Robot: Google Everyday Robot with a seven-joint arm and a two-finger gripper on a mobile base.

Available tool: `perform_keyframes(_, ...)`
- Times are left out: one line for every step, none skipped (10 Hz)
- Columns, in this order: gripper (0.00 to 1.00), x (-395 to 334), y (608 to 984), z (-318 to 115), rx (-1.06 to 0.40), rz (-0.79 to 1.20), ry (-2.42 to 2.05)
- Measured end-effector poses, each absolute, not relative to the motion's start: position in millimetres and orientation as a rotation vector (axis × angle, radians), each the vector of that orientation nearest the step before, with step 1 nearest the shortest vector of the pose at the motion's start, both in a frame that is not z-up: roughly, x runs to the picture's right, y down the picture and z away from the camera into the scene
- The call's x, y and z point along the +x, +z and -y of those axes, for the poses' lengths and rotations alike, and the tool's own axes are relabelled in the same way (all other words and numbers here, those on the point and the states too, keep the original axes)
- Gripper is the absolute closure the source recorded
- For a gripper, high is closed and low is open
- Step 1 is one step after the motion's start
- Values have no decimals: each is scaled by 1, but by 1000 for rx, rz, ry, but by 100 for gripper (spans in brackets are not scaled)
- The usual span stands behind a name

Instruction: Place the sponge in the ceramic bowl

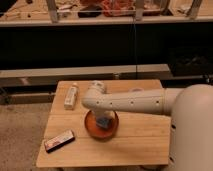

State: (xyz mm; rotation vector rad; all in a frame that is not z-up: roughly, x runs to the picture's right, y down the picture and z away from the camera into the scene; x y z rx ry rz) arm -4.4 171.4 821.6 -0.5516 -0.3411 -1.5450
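The orange-red ceramic bowl (pixel 90 128) sits near the middle of the wooden table (pixel 135 142). My white arm reaches in from the right and bends down over it. The gripper (pixel 102 118) hangs inside the bowl, just above its floor. A small blue sponge (pixel 104 122) shows at the gripper's tip, low in the bowl. Whether the sponge rests on the bowl or is still held cannot be told from this view.
A dark flat bar with a pale label (pixel 59 140) lies near the table's front left corner. A pale packet (pixel 71 96) lies at the back left. A small pale cup (pixel 96 84) peeks out behind my arm. Dark shelving runs behind the table.
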Motion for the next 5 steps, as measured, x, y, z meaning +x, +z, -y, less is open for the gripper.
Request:
perform_keyframes(100, -4, 823, -172, -550, 343, -1549)
perform_keyframes(99, -5, 823, -172, -548, 346, -1553)
perform_keyframes(95, -5, 824, -174, -545, 354, -1570)
perform_keyframes(95, -6, 824, -174, -541, 358, -1575)
perform_keyframes(95, -6, 825, -173, -540, 359, -1574)
